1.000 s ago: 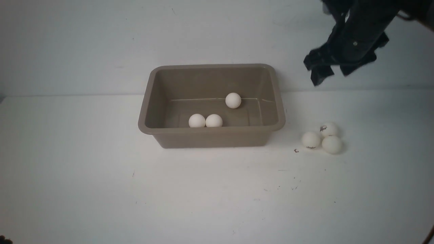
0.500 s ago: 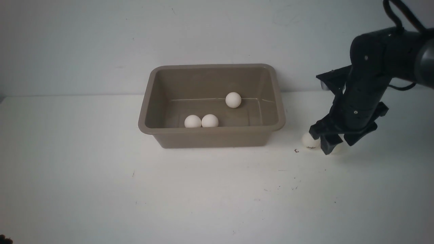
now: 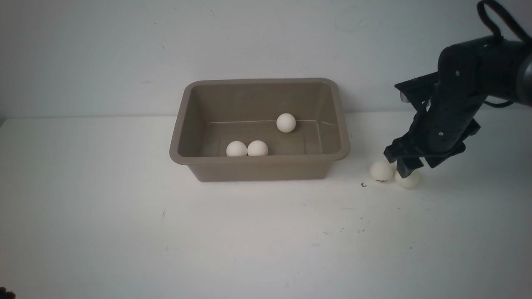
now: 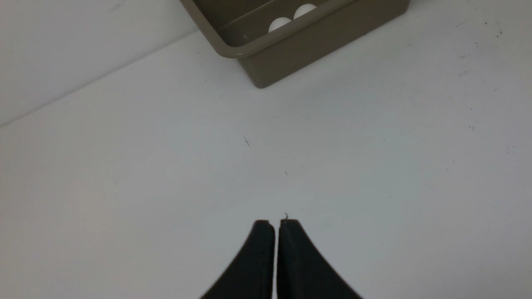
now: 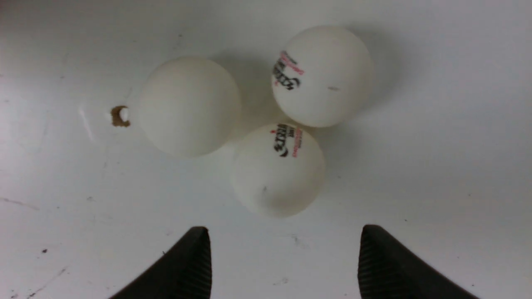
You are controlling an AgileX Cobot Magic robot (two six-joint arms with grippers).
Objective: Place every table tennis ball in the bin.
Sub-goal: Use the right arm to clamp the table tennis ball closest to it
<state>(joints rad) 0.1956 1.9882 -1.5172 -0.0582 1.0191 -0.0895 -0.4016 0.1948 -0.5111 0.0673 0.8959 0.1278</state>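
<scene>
- Right pincer [image 5: 284, 234] spread, empty — just over three table tennis balls [image 5: 277, 170] clustered on the bench [image 3: 266, 232].
- Left pincer [image 4: 276, 224] pressed together.
- Bin [image 3: 259, 168] holds three more balls [image 3: 286, 123].

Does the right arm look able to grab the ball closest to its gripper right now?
Probably yes: the right gripper hangs open just short of the nearest ball with nothing between them, though two other balls crowd its far side.
</scene>
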